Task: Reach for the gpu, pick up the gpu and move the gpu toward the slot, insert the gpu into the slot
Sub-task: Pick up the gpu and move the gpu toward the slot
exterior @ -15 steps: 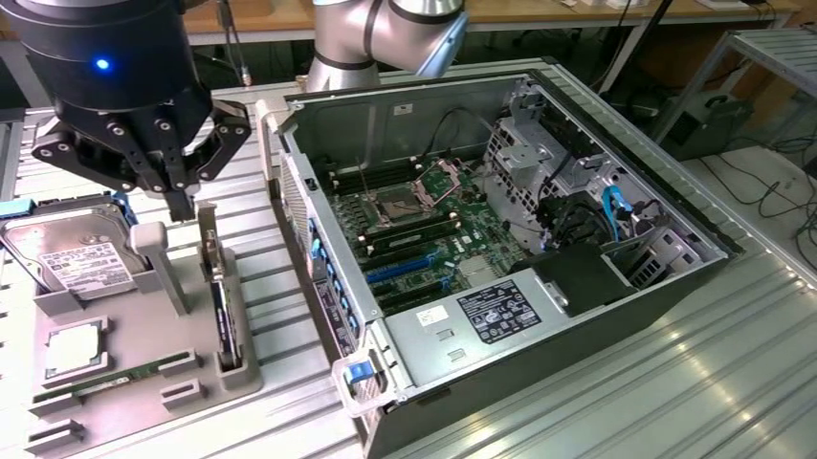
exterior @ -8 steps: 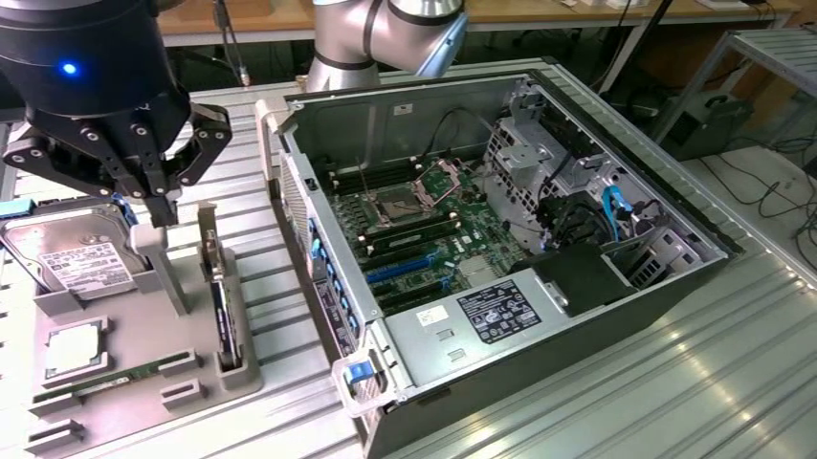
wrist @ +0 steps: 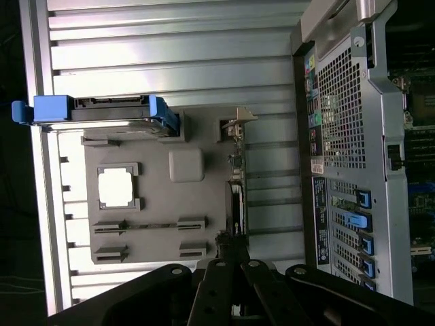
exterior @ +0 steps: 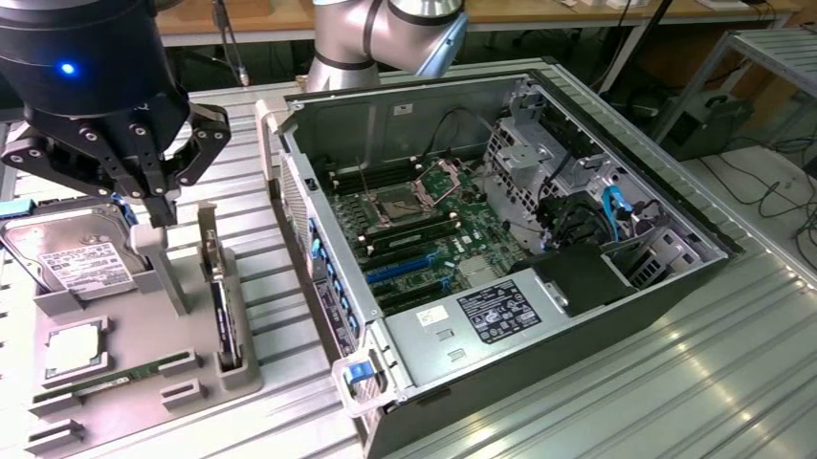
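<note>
The gpu [exterior: 221, 292] stands on its edge in a slot of the grey holder tray [exterior: 128, 325], to the exterior view's left of the open computer case. In the wrist view the gpu [wrist: 236, 187] shows as a thin dark strip with its silver bracket at one end. My gripper [exterior: 159, 208] hangs above the tray, a little to the exterior view's left of the card and apart from it. Its fingers are shut together with nothing between them. The gripper [wrist: 225, 248] lines up close to one end of the card. The blue slot [exterior: 402, 270] row lies on the motherboard inside the case.
The tray also holds a silver hard drive [exterior: 71, 253] in a blue carrier [wrist: 102, 112], a square processor chip [exterior: 75, 349] and a memory stick [exterior: 109, 381]. The case's perforated rear wall [wrist: 346, 136] rises beside the tray. Everything rests on a ribbed metal table [exterior: 638, 382].
</note>
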Robot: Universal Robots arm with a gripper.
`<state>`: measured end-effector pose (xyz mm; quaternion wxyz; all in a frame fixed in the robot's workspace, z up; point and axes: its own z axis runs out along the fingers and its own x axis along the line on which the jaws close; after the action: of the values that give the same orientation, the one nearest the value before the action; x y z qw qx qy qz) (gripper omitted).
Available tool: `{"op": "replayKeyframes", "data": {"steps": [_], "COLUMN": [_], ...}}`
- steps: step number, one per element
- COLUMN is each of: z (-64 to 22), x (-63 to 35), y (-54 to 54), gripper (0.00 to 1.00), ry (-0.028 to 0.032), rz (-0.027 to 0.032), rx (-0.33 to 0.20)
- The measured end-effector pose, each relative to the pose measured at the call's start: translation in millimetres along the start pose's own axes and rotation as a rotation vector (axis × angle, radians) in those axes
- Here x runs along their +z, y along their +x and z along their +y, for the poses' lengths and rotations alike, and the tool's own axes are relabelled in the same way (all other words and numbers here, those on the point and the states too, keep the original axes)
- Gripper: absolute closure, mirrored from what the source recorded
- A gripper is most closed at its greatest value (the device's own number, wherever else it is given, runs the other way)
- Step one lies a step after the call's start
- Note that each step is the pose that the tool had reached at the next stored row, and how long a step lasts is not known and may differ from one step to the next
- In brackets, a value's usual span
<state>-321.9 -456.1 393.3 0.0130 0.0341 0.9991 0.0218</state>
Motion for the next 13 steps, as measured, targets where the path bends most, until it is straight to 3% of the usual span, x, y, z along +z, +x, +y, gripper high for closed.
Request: {"op": "replayKeyframes", "data": {"steps": [7,9,13], "z": [0.0,0.0,0.0], "x": [0.0,0.0,0.0], "y": [0.1,0.2,0.2], "gripper": [0.89,0.83,0.58], "ry": [0.0,0.0,0.0], "rz": [0.0,0.0,0.0], "rx": [0.0,0.0,0.0]}}
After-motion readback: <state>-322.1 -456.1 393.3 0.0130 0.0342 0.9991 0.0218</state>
